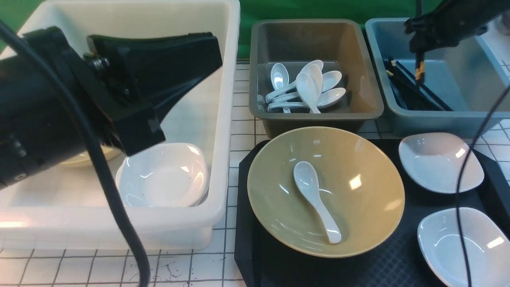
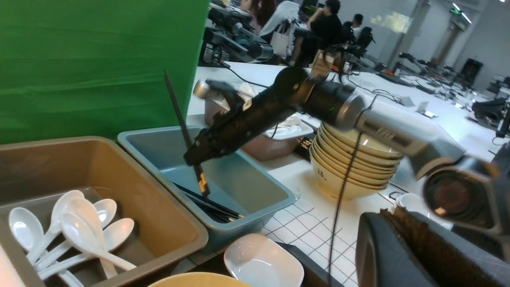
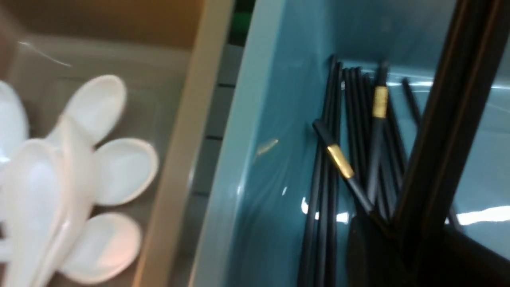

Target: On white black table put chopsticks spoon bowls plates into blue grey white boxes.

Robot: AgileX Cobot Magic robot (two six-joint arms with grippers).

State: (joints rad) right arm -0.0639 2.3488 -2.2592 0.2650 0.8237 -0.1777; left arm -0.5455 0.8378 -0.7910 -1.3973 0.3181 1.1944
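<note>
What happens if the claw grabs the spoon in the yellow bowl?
Probably slippery: the spoon is glossy, with bright reflections. It looks stiff, so it shouldn't bend. Pushed, it would likely slide around the smooth curved bowl.

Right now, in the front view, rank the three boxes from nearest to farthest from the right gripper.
1. The blue box, on the right: the right gripper hangs directly over it, holding two chopsticks that point down into it.
2. The grey box, in the middle, next along on the robot's left.
3. The white tub, farthest over on the left.
</note>
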